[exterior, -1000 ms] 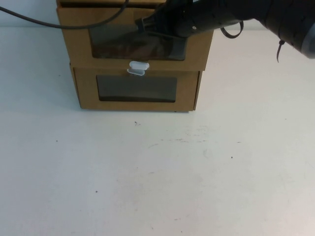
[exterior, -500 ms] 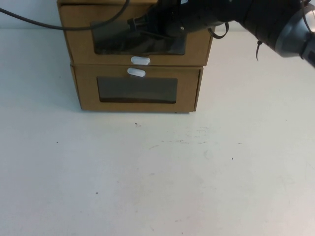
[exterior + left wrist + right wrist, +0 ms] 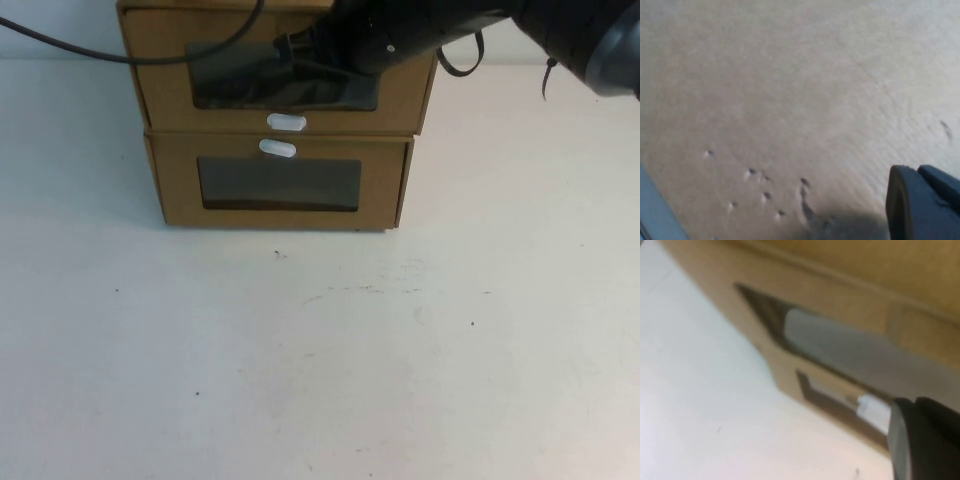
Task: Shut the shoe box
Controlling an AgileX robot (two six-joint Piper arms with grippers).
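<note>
Two brown cardboard boxes are stacked at the far edge of the table. The upper one is the shoe box [image 3: 160, 95], with a rectangular window and a white tab [image 3: 286, 122] below it. Its front stands about flush with the box beneath. My right gripper [image 3: 296, 48] is against the shoe box's window, up at the front face. The right wrist view shows the window [image 3: 840, 350] and a white tab [image 3: 872, 410] close to the gripper [image 3: 925, 440]. My left gripper [image 3: 922, 205] shows only in its wrist view, over a bare pale surface.
The lower brown box [image 3: 380, 185] has a rectangular window and a white tab [image 3: 277, 148] above it. A black cable [image 3: 90, 50] runs across the back left. The white table [image 3: 320, 350] stretches in front of the boxes.
The shoe box's front has slid back from overhanging the lower box to about flush with it. The right arm moved back with it and has shifted slightly since.
</note>
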